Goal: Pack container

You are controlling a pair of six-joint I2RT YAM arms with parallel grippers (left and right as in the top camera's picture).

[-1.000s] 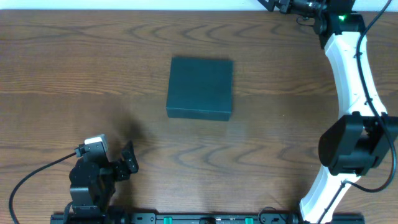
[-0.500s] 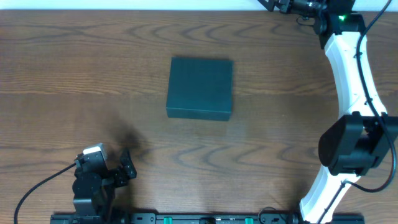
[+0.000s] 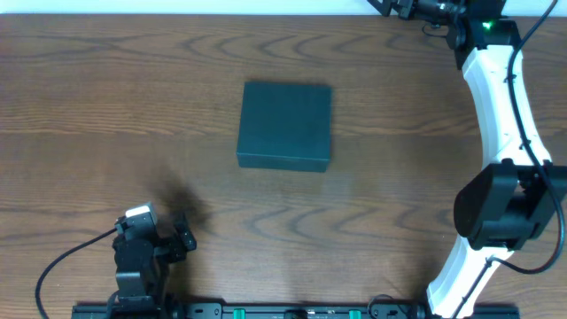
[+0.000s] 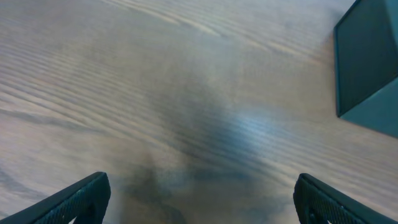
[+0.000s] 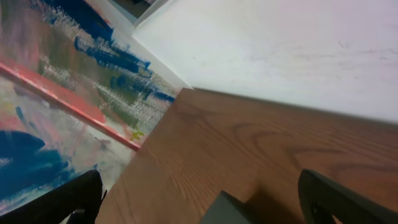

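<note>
One matte dark teal rectangular cardboard container (image 3: 285, 124), lid shut, mid brown wooden surface (image 3: 106, 106); left claw (image 3: 183, 237) and right claw (image 5: 198, 196) at surface edges, both open, empty; risk: prying it open may merely slide it.

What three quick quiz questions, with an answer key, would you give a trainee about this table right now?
1. True or false: the container lies open.
2. The left gripper is: A) open over bare table; B) shut on the container; C) resting on top of the container.
3. What does the right gripper hold?
Key: 1 false, it is closed. 2 A. 3 Nothing; its jaws stand open.
</note>
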